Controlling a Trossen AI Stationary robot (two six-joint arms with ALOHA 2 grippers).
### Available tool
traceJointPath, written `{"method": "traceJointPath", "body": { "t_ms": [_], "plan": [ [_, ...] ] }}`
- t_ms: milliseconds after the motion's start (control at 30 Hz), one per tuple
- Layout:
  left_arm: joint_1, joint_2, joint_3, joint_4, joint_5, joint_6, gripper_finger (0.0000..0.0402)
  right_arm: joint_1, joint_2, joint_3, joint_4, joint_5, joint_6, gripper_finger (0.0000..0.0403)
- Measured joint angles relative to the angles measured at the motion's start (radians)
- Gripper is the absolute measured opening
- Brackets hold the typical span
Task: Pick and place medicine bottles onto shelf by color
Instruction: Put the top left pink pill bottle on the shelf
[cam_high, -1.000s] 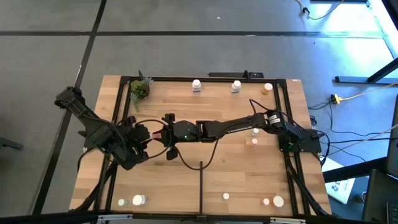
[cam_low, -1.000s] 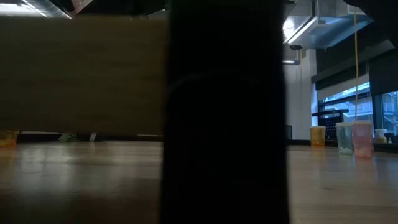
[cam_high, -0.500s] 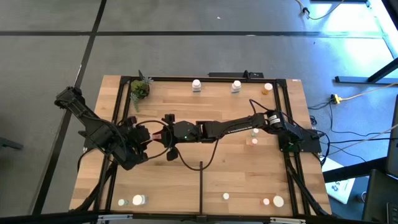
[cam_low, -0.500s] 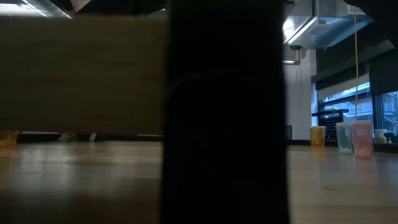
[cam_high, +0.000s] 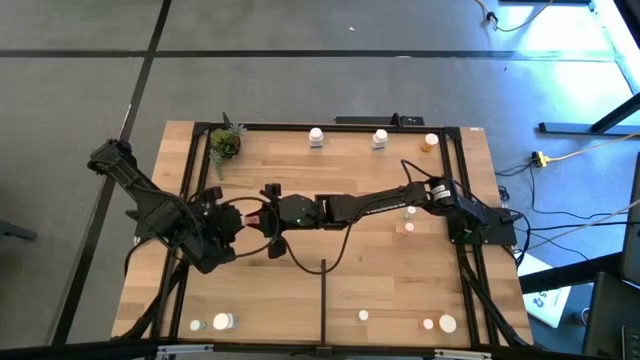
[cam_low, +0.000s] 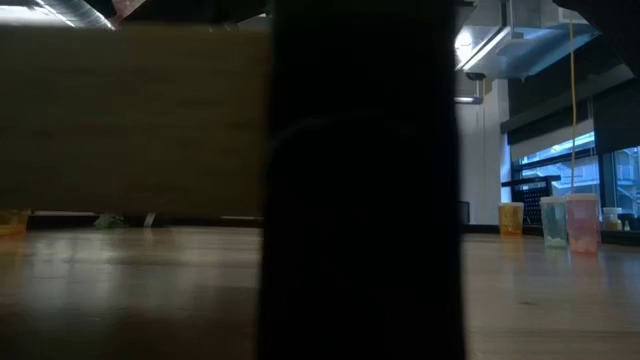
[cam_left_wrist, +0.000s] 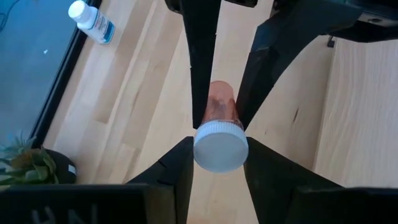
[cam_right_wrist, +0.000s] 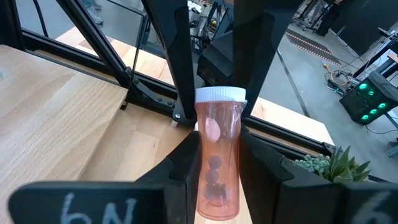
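An orange bottle with a white cap (cam_left_wrist: 221, 127) is held tilted, cap end up, in the air between my two grippers, over the left middle of the wood shelf (cam_high: 380, 270). My left gripper (cam_left_wrist: 221, 163) is shut on its cap end. My right gripper (cam_right_wrist: 217, 186) is shut on its orange body. In the high view both grippers meet at the same spot, my left gripper (cam_high: 236, 216) beside my right gripper (cam_high: 256, 213), and they partly hide the bottle. More bottles stand along the far edge (cam_high: 316, 136) and the near edge (cam_high: 222, 321). My left gripper pinches the white cap (cam_left_wrist: 219, 149) between its two fingers, coming steeply down from the table's left, along the bottle. The bottle is tilted, clear of the shelf. My right gripper pinches the orange body (cam_right_wrist: 217, 165) near its bottom end between its two fingers, coming nearly level from the table's right, across the bottle.
A small potted plant (cam_high: 225, 143) stands at the far left corner. A thin black divider strip (cam_high: 323, 300) runs from the near edge. Loose bottles lie near the right arm (cam_high: 409, 227) and one white bottle (cam_left_wrist: 92, 22) lies beyond the grippers. A dark post (cam_low: 360, 180) blocks the low view.
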Motion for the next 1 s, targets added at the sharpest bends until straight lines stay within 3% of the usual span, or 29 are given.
{"method": "traceJointPath", "body": {
  "t_ms": [767,1000],
  "plan": [
    [0.0,0.0,0.0,0.043,-0.016,0.064,0.0121,0.0,0.0,0.0,-0.01,-0.002,0.007,0.0094],
    [0.0,0.0,0.0,0.045,-0.018,0.064,0.01,0.0,0.0,0.0,-0.012,0.002,0.008,0.0094]
  ]
}}
